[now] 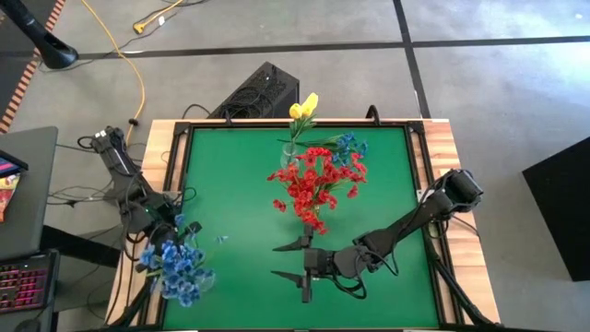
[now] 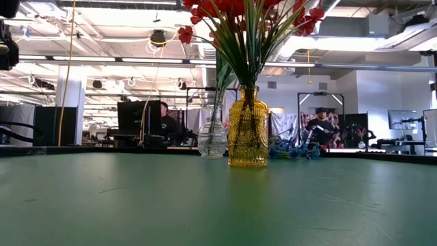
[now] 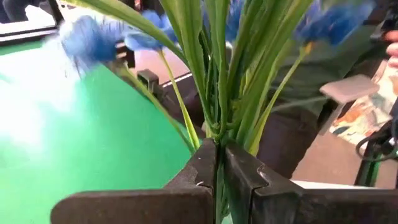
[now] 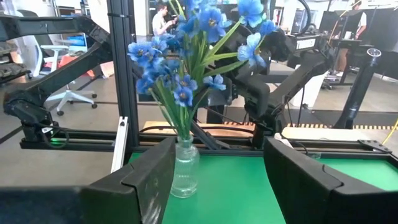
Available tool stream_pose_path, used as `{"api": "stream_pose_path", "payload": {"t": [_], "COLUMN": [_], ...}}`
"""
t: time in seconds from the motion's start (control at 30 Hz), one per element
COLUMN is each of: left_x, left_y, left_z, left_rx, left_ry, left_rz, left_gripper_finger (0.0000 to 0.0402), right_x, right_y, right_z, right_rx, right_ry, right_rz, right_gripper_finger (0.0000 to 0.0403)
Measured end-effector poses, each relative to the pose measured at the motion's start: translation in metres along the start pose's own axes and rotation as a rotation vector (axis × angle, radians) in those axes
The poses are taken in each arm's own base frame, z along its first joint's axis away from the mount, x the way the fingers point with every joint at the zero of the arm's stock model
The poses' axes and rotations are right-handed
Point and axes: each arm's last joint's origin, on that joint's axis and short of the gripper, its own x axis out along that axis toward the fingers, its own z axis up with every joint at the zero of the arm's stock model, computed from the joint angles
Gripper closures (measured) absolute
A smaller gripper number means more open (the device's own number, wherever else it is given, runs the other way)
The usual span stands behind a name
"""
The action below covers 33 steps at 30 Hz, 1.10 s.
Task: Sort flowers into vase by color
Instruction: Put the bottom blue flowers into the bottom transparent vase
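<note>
A bunch of blue flowers [image 1: 177, 269] stands at the table's near left corner, its stems reaching down into a small clear vase [image 4: 185, 169]. My left gripper [image 3: 219, 152] is shut on green stems of this bunch. Red flowers [image 1: 313, 180] fill an amber vase [image 2: 248, 130] at mid-table. Yellow flowers [image 1: 302, 106] stand in a clear vase [image 2: 212, 137] behind it. Another blue spray [image 1: 348, 148] lies on the table at the far right. My right gripper [image 1: 277, 261] hovers open near the front edge, level, facing the blue bunch. My left gripper pinches several green stems [image 3: 217, 134] of the blue bunch between its two fingers, below the leaves and blooms. The fingers come in about level and lie across the upright stems. The gripper hides the stems below the fingers.
The table's wooden rim [image 1: 157, 157] and black frame rails [image 4: 124, 74] run close beside the blue bunch. A black box [image 1: 263, 88] sits beyond the far edge. People sit at desks in the room behind. Bare green cloth [image 1: 230, 194] lies between the blue bunch and the amber vase.
</note>
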Motion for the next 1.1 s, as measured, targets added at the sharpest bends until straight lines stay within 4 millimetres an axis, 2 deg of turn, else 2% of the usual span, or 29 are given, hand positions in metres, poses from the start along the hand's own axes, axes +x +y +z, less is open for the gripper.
{"api": "stream_pose_path", "payload": {"t": [0.43,0.67,1.1], "left_x": [0.014,0.016,0.015], "left_y": [0.003,0.004,0.005], "left_z": [-0.011,-0.013,-0.016], "left_rx": [-0.034,-0.033,-0.208], "left_ry": [0.142,0.151,0.171], "left_rz": [0.078,0.136,0.161], "left_gripper_finger": [0.0401,0.0401,0.0378], "right_x": [0.000,0.000,-0.001], "right_y": [0.000,0.000,0.001], "right_z": [0.000,0.000,0.000], "right_rx": [0.001,0.001,0.001], "right_ry": [-0.001,-0.001,-0.001], "right_rz": [0.000,0.000,0.003], "right_gripper_finger": [0.0132,0.0132,0.0132]}}
